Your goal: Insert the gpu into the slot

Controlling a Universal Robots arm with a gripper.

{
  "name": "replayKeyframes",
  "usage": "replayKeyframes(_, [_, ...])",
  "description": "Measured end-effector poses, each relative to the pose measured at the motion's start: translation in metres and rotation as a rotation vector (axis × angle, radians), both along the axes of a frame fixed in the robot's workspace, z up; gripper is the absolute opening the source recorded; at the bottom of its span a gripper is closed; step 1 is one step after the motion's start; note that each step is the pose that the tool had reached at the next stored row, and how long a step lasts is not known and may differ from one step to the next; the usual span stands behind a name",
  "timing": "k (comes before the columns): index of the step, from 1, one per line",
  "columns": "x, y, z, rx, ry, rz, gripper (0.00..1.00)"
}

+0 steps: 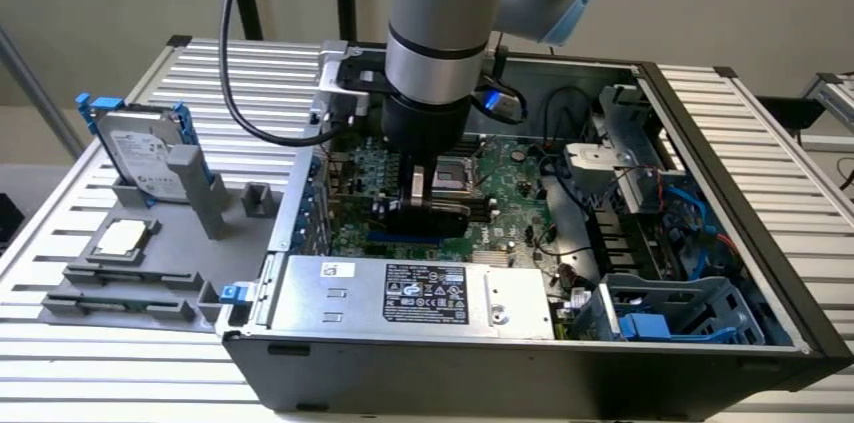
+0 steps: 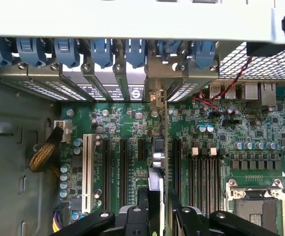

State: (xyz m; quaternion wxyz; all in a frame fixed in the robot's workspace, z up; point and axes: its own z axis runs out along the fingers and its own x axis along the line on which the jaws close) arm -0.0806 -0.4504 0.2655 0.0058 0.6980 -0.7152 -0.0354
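Note:
My gripper (image 1: 435,205) is down inside the open computer case, over the green motherboard (image 1: 514,198). It is shut on the gpu (image 1: 449,217), a black card held on edge between the fingers. In the wrist view the gpu (image 2: 157,164) runs thin and edge-on from between my fingers (image 2: 132,221) out to its metal bracket at the case's back wall. The slot (image 1: 403,239) shows as a short bright-blue strip just under the card's lower edge in the exterior view. Whether the card touches the slot, I cannot tell.
A grey power-supply box (image 1: 414,293) with a label lies at the case's front. Black memory strips (image 2: 204,182) and the silver processor socket (image 2: 255,199) lie to one side of the card; black expansion slots (image 2: 122,172) and a white one (image 2: 87,172) lie to the other. Blue clips (image 2: 103,51) line the back wall. A hard drive (image 1: 140,153) stands on a grey fixture outside.

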Motion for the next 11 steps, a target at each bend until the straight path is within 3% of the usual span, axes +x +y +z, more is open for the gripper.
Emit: replayKeyframes(11, [-0.0001, 0.0003, -0.0025, -0.0047, 0.0001, 0.002, 0.26])
